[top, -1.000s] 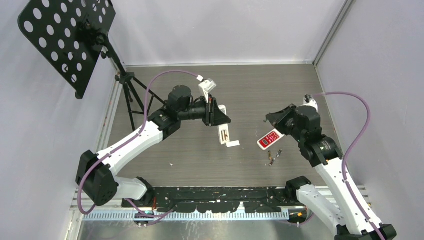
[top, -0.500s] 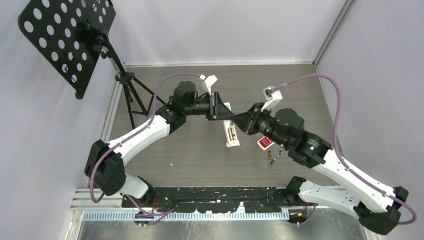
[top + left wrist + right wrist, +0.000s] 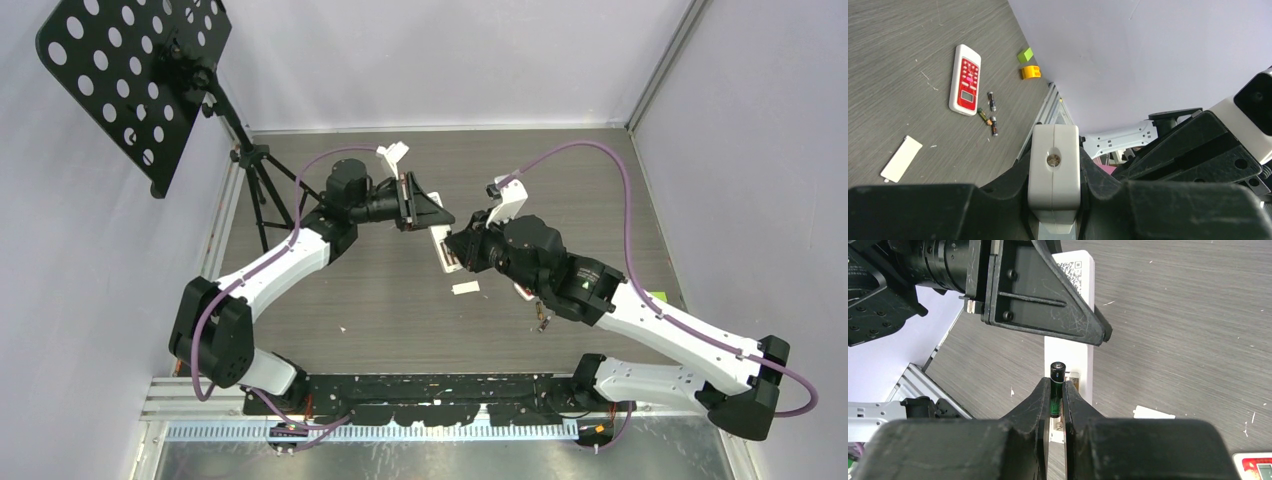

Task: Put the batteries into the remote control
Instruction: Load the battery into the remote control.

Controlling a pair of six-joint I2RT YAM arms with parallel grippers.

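Right hand (image 3: pixel 1058 399) pinching a green battery (image 3: pixel 1057 376) at the white remote (image 3: pixel 1079 355)

My right hand's fingers are closed tight on the green battery, which stands upright between them with its capped end poking above the tips. It sits just beside the white remote's open bay, where I see a gold-brown glint. Whether the battery touches the remote I cannot tell. My left hand (image 3: pixel 427 214) is clamped on the other end of the white remote, whose back, with its printed code label, faces up. On the bench (image 3: pixel 893 45) three batteries (image 3: pixel 991 100) lie in a loose cluster just beside a red remote (image 3: pixel 964 80), which is face up. A flat white cover (image 3: pixel 901 158) lies apart from them. An orange block (image 3: pixel 1030 72) and a green block (image 3: pixel 1025 54) sit near the wall.
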